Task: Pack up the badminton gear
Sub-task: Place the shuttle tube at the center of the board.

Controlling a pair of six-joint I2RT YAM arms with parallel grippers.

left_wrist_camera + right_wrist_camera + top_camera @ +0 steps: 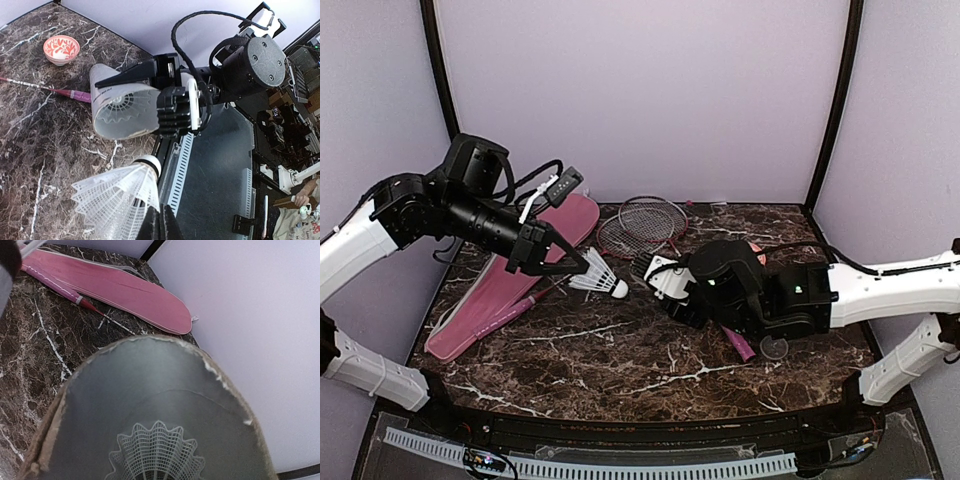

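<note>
Your left gripper (pixel 572 262) is pinched fully shut on the skirt of a white shuttlecock (pixel 602 280). Your right gripper (pixel 660 278) is closed part-way around the tube (pixel 125 110) and holds it clear of the table. The pink bag (pixel 510 285) lies flat and slantwise under the left arm. The two rackets (pixel 650 222) rest with their red-framed heads overlapping near the back wall (neither is packed yet). The tube is tilted mouth up with its long axis running down and away from the right arm. Its open mouth faces the left gripper, its rim looks slightly ragged, and a second shuttlecock (pixel 156 452) already sits deep inside. The held shuttlecock points cork-first at that mouth, close to it but apart, and in the left wrist view the cork sits a little below the opening. The left arm is the one to close the gap, and I judge it needs to move over the mouth before pushing down along the tube's axis.
</note>
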